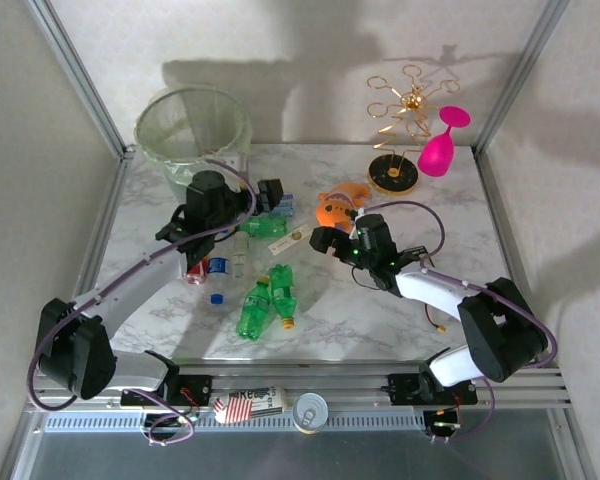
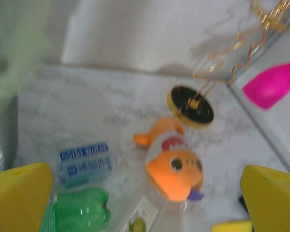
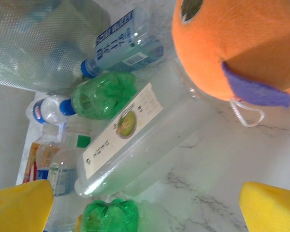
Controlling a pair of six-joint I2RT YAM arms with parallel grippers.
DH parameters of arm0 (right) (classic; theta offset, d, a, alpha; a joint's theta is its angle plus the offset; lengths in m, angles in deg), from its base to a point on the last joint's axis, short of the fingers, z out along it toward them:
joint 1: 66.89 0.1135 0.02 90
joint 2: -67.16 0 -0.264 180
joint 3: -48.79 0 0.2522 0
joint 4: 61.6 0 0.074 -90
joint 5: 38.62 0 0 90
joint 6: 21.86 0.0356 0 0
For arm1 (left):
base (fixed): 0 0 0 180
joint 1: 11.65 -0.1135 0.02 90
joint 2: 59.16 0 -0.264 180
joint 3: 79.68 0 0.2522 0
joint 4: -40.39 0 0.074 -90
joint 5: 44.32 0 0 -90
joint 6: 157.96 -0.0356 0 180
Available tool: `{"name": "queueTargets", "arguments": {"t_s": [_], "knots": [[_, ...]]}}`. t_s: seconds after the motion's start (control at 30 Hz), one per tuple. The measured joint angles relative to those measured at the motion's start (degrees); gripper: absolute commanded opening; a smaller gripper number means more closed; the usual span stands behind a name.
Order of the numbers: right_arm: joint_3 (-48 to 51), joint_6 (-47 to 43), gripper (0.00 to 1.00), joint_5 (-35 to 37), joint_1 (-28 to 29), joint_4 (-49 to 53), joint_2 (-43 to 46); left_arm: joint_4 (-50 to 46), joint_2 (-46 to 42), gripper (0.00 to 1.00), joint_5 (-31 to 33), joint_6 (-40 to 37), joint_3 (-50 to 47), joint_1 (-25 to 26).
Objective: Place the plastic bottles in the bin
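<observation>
Marble tabletop (image 1: 365, 315): bottles (image 1: 256, 312) outside bin (image 1: 175, 145)

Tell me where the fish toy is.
Top view: the fish toy lies mid-table, just beyond the right gripper, between the bottles and the gold stand.

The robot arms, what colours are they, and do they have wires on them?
The left arm and the right arm each have a white tube-like middle part and chunky black joints. A thin purple cable loops along each one. Up close, the left fingers and right fingers are bright yellow wedges.
</observation>
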Motion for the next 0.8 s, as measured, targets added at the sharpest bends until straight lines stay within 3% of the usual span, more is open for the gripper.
{"name": "queueTargets", "arguments": {"t_s": [0.2,0.47,0.8], "knots": [[0.0,0.37,0.99,4.17,-0.02,0.94,2.32,-5.75,8.79,0.91,-3.5,-2.62,0.83,1.18],[0.0,0.35,0.99,5.95,-0.02,3.13,2.69,-15.43,23.85,0.88,-3.98,-5.84,9.81,2.82],[0.0,0.15,0.99,6.47,-0.02,3.5,3.37,-21.29,30.53,0.87,-1.01,-7.98,15.3,5.64]]}}
